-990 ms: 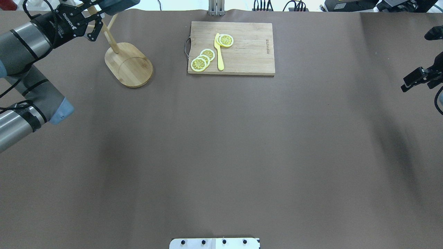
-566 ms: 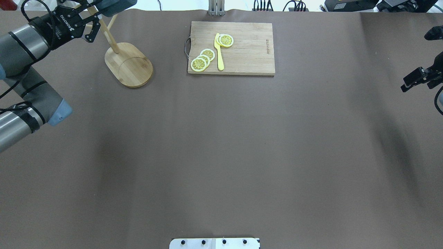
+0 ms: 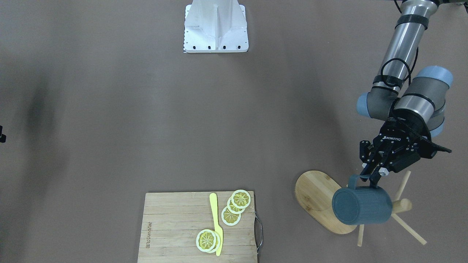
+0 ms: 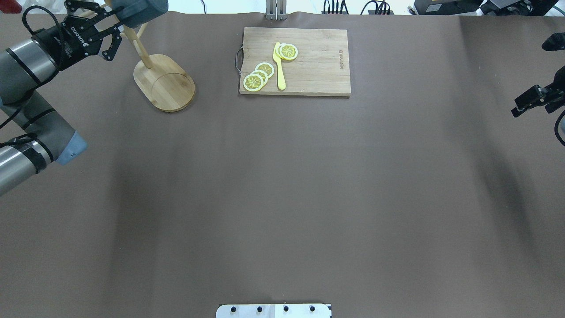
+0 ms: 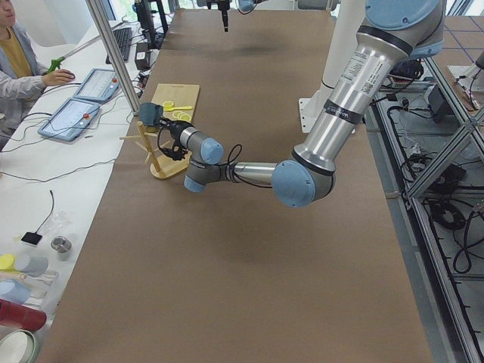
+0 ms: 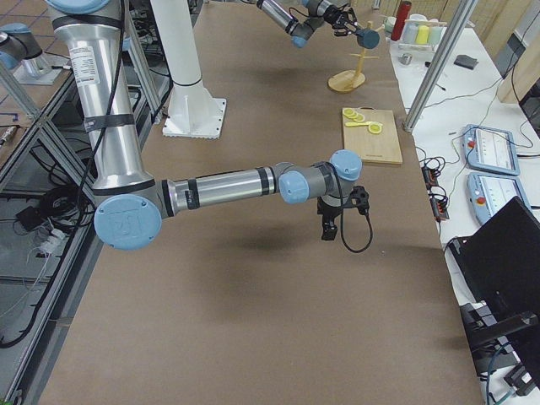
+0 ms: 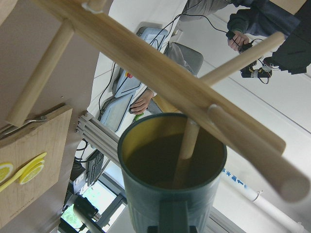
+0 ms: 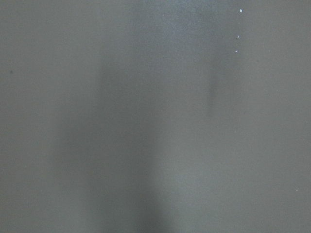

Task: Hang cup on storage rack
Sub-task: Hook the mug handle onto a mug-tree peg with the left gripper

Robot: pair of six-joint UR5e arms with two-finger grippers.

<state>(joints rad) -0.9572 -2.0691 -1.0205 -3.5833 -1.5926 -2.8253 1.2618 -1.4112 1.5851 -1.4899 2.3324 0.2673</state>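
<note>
The left gripper (image 3: 369, 177) was pinched shut on the cup (image 3: 362, 210), its fingers (image 3: 371, 171) drawn close together around the top of the loop handle (image 3: 356, 179), so that the body of the cup hung just beyond the fingertips. The cup was clear of the table (image 4: 282, 198), lying on its side in the air over the storage rack (image 3: 318, 199) at the far corner on the robot's left. In the front-facing view its flat round bottom faced the camera and covered part of the rack's base and post. From the left wrist camera the handle sat at the bottom edge between the fingertips, and a thin peg (image 7: 187, 141) pointed into the open mouth. The cup was a plain cylinder, matte slate-blue outside and yellow-olive inside. The rack was light bamboo: a flat oval base with visible grain and a curved seam, a thick round post, and slim round dowels jutting out at angles. Farther along the table lay a rectangular cutting board (image 4: 295, 61) of pale planks with a thin metal handle, bearing lemon slices (image 4: 258, 76) and a yellow knife (image 4: 279, 66). The table had a smooth, dull brown cover. The right gripper (image 4: 532, 100) hung over the opposite end, holding nothing; it stood wide open.
</note>
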